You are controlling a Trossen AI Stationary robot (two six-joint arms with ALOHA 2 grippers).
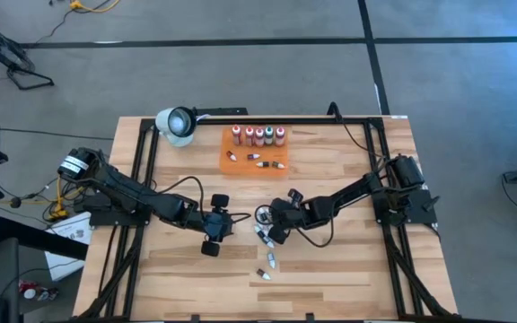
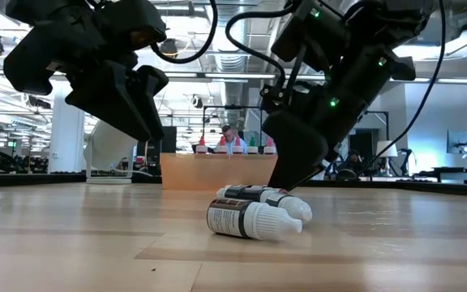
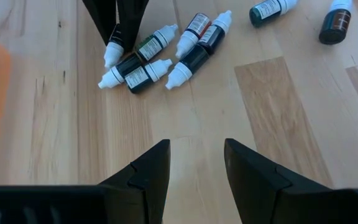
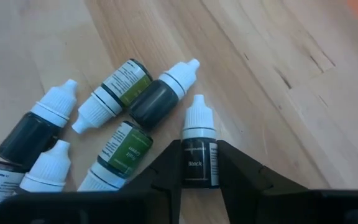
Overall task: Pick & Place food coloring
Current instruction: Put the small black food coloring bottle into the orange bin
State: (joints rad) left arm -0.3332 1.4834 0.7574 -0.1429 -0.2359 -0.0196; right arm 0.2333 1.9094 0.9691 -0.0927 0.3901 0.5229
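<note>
Several small food coloring vials (image 4: 126,84) with white caps lie on their sides in a cluster on the wooden table (image 1: 330,269), also seen in the low view (image 2: 254,219). My right gripper (image 4: 197,171) is down at this cluster, shut on one black-labelled vial (image 4: 197,149). My left gripper (image 3: 196,168) hovers open to the left of the cluster, with nothing between its fingers. More food coloring bottles (image 1: 258,135) stand upright in a row on the orange tray (image 1: 232,163) at the back. My right gripper pinches the black-labelled vial by the two sides of its dark body (image 4: 197,163) between its two fingers (image 4: 166,171). The fingers slant down from the table's right. The white cap (image 4: 197,115) points away from the gripper. Whether the vial is off the table, I cannot tell.
Two more vials (image 1: 269,267) lie apart toward the near edge. A white lamp-like head (image 1: 176,124) sits at the back left beside the tray. Bare wood lies at the near left and near right. Beyond the table a person sits at a desk (image 2: 232,139).
</note>
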